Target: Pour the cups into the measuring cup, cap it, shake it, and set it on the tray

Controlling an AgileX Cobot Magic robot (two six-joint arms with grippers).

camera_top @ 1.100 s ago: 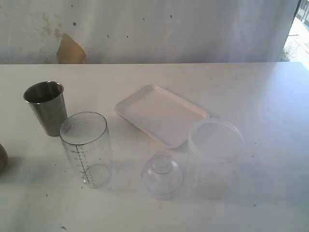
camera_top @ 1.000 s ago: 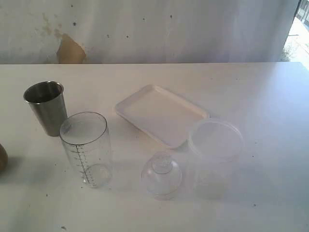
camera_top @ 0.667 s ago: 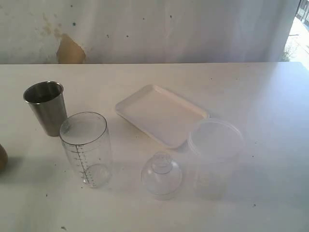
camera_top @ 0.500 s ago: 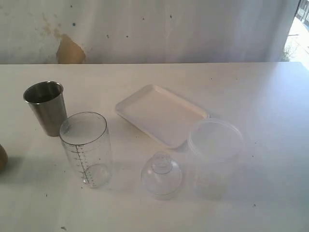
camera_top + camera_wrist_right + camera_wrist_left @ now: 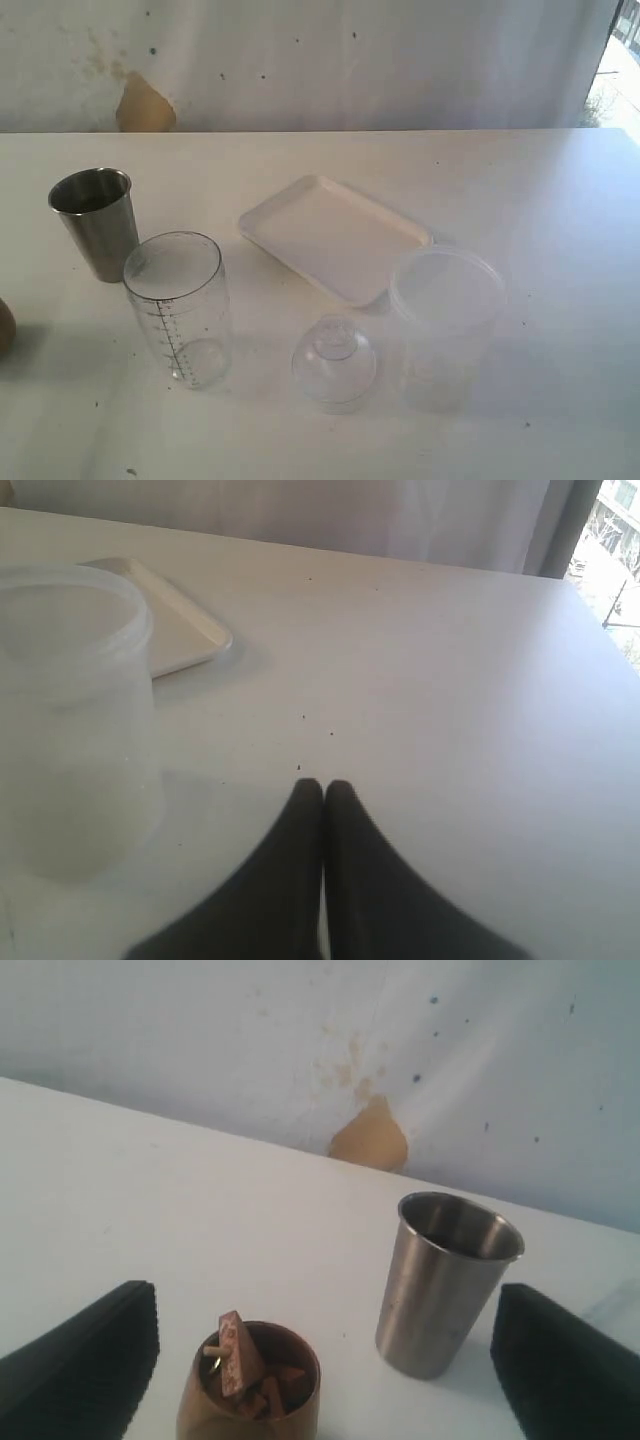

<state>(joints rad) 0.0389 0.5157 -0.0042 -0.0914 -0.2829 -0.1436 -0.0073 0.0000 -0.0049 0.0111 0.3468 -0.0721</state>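
The big white table holds it all, and the white tray lies near the middle. The frosted tub stands just in front of the tray. The measuring cup stands open on the left, with the steel tumbler just behind it and the clear dome lid beside it. The left gripper has its fingers wide apart and holds nothing. The right gripper is pressed together and holds nothing. The little wooden cup sits low between the left fingers, full of small brown bits. I think grabbing it comes next, so get it in the middle, stay off the tumbler, squeeze softly and keep it straight up
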